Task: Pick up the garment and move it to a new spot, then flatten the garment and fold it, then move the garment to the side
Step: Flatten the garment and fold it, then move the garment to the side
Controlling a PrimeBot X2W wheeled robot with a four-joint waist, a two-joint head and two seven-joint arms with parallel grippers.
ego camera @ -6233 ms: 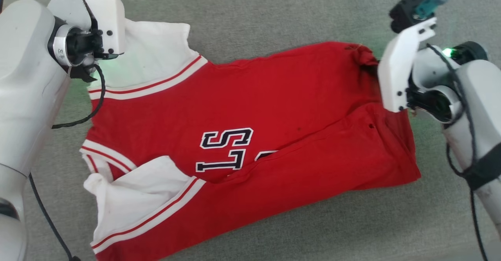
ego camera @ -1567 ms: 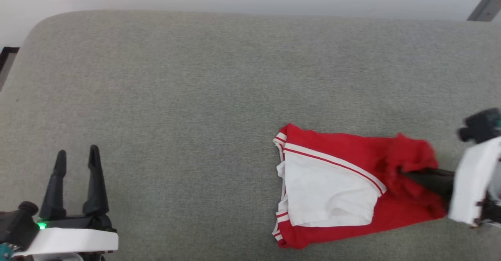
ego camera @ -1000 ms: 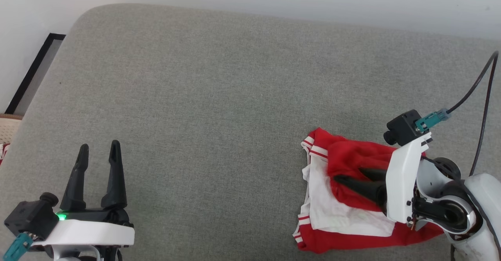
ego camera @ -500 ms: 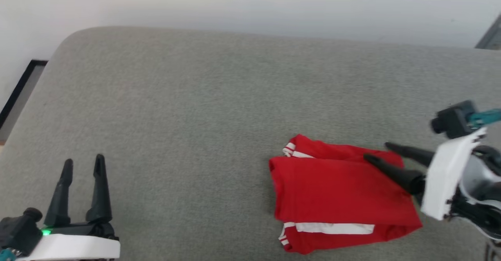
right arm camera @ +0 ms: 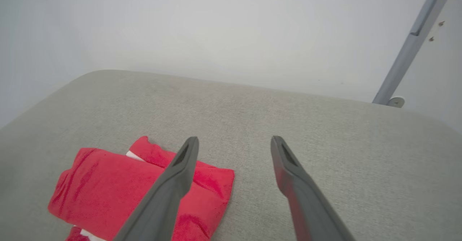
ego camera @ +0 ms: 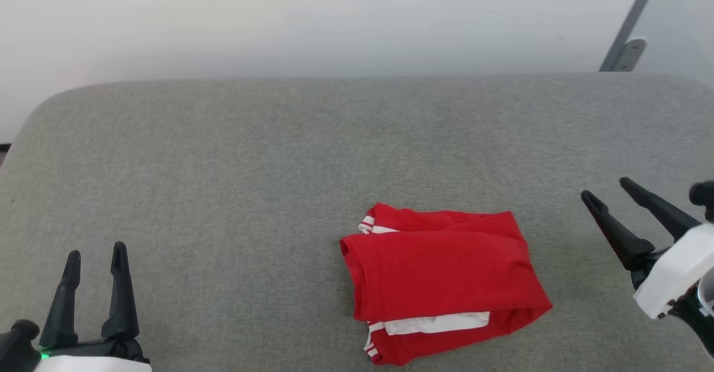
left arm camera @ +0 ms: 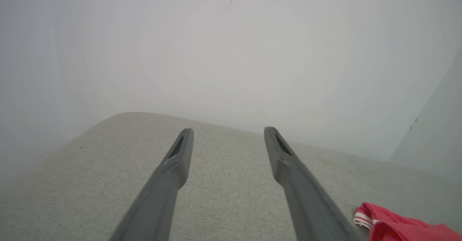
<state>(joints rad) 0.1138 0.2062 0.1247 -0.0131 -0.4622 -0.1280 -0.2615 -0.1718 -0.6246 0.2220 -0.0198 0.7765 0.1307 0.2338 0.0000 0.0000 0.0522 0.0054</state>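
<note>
We see a pale wall behind the grey cushion, with a grey metal bar slanting at far right. The garment lies folded on the cushion, right of centre. Our left gripper sits low left, fingers pointing up, jaws apart and empty; our right gripper hangs near the garment's right side, tilted leftward, jaws apart, clear of the cloth

Left gripper jaws spread wide, nothing between them, fingers pointing out over the grey fabric surface. Pale wall behind. Garment at the lower right corner: red fold with striped trim, lying on the surface.
</note>
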